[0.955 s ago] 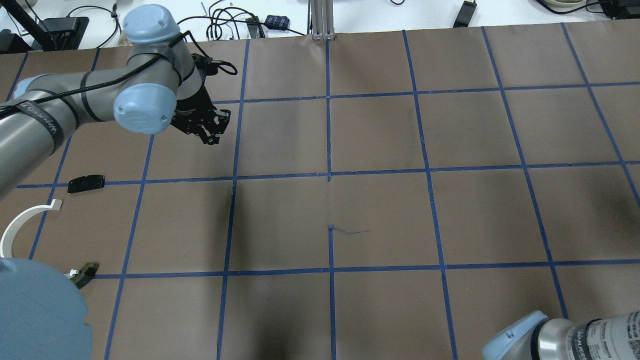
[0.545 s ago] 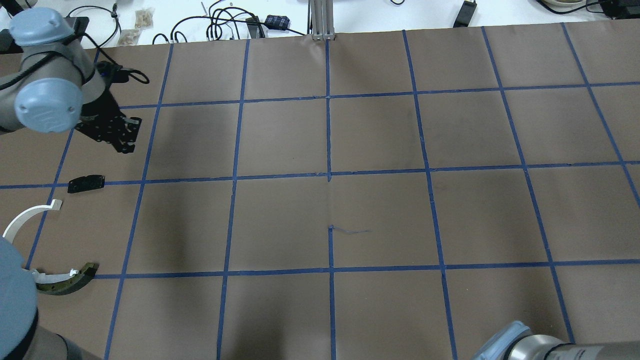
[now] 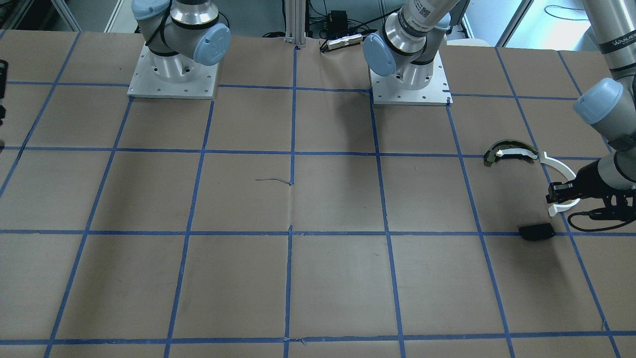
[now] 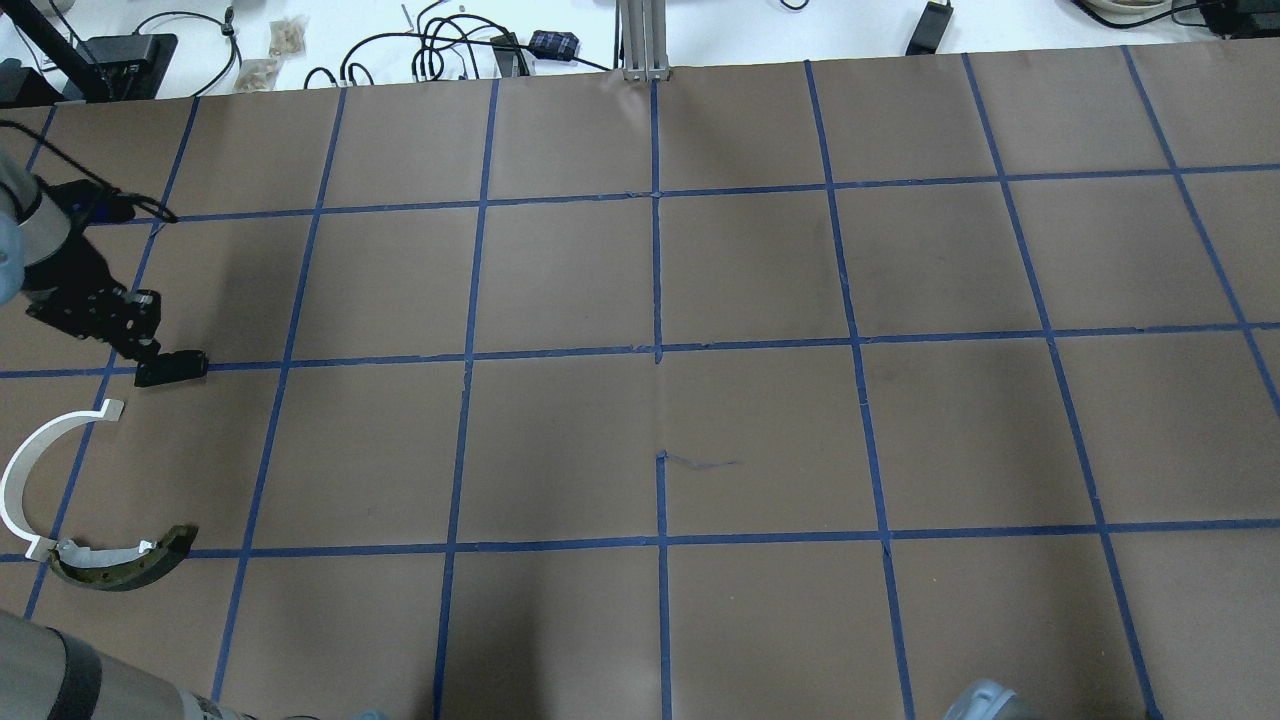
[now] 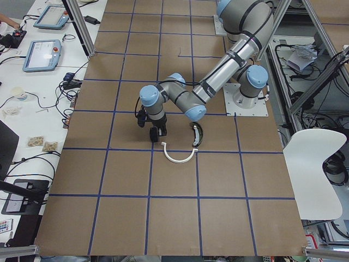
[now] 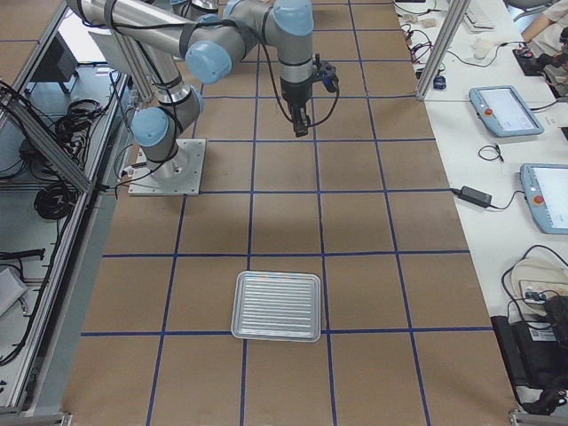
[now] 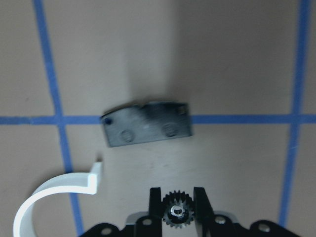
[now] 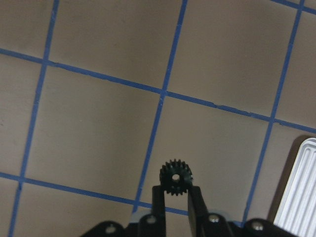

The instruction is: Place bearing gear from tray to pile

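Observation:
My left gripper (image 7: 177,195) is shut on the bearing gear (image 7: 177,212), a small black toothed wheel with a metal centre. It hovers just beside the pile's flat black plate (image 7: 146,123), at the table's left end (image 4: 140,340). The pile also holds a white half-ring (image 4: 20,480) and a curved dark metallic piece (image 4: 125,565). My right gripper (image 8: 176,190) is shut on another small black gear (image 8: 176,177) above bare table, with the ribbed metal tray (image 6: 276,306) off to its side.
The tray's corner shows at the right wrist view's lower right edge (image 8: 301,187). Cables and small boxes (image 4: 450,50) lie beyond the table's far edge. Blue tape lines grid the brown table.
My left arm has swung from the back of the table out to the left and come down next to the black plate. The right arm has drawn almost out of the overhead view.

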`<act>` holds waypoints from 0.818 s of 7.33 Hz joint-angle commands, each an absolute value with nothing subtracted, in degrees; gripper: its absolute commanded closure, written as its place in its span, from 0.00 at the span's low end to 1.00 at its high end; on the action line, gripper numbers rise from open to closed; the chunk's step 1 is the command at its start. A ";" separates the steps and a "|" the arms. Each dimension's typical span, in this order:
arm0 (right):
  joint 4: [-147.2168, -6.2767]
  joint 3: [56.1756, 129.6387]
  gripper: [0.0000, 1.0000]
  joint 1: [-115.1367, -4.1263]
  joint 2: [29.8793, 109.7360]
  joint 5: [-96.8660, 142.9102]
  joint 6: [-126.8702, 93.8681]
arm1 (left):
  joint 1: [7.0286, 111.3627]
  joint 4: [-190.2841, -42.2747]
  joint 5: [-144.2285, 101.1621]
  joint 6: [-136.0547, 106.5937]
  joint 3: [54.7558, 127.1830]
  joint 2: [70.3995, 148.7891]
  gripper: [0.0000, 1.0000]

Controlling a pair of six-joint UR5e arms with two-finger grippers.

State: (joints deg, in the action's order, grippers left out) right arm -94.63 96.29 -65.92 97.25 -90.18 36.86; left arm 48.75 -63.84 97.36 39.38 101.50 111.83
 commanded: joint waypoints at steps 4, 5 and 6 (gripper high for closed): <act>-109.37 95.01 0.72 -104.70 80.57 -89.13 -16.82 | 47.28 -63.19 96.77 37.98 104.85 113.82 1.00; -113.16 95.10 0.72 -108.51 73.90 -83.20 -17.92 | 47.29 -63.19 96.07 37.88 104.85 114.51 1.00; -118.16 95.18 0.69 -110.89 69.83 -83.32 -18.10 | 47.29 -63.19 95.02 37.71 104.85 114.87 1.00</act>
State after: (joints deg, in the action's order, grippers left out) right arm -111.86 95.08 -106.39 76.43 -85.37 -16.21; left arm 47.24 -63.18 96.10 38.07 104.81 114.30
